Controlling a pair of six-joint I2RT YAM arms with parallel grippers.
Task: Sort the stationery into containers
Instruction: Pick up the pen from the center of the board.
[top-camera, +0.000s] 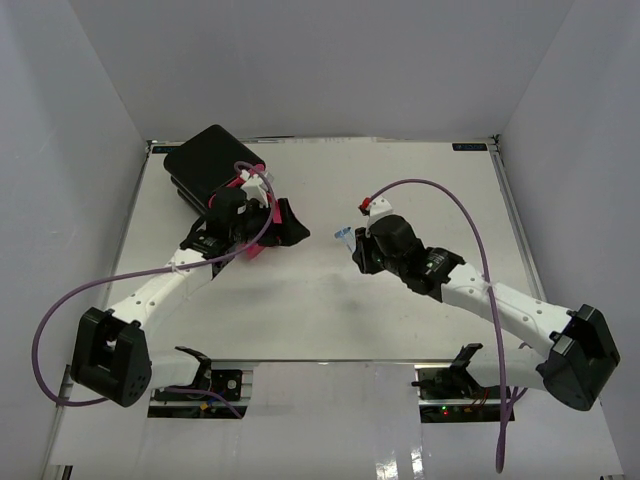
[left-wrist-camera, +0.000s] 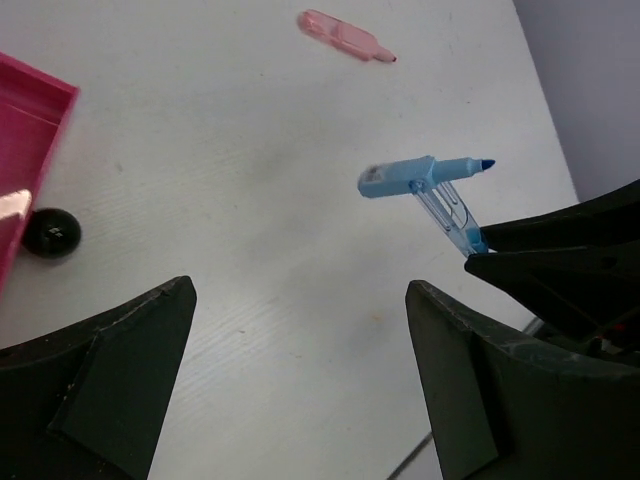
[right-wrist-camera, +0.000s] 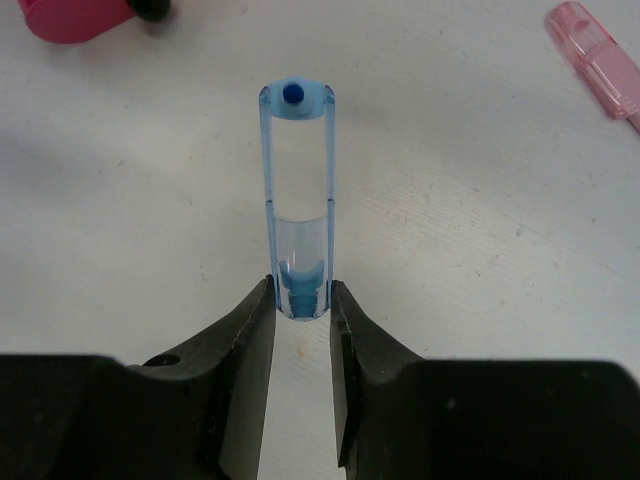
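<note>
Your right fingers (right-wrist-camera: 245, 340) clamp the end of a blue pen (right-wrist-camera: 297, 230).
Only your left wrist view shows its cap (left-wrist-camera: 395, 180) jutting sideways; left fingers (left-wrist-camera: 120, 340) apart, pink drawer (left-wrist-camera: 25, 120) cut off beside them. Overhead, the pen is a speck above the worktop (top-camera: 320, 320).

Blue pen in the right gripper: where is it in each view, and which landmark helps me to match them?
Top external: blue pen just right of centre, at the tip of the right gripper.
Left wrist: blue pen right of centre, slanting up and left.
Right wrist: blue pen in the centre, pointing straight up the picture.
Shared landmark: the right gripper, shut on one end of it in all three.
</note>
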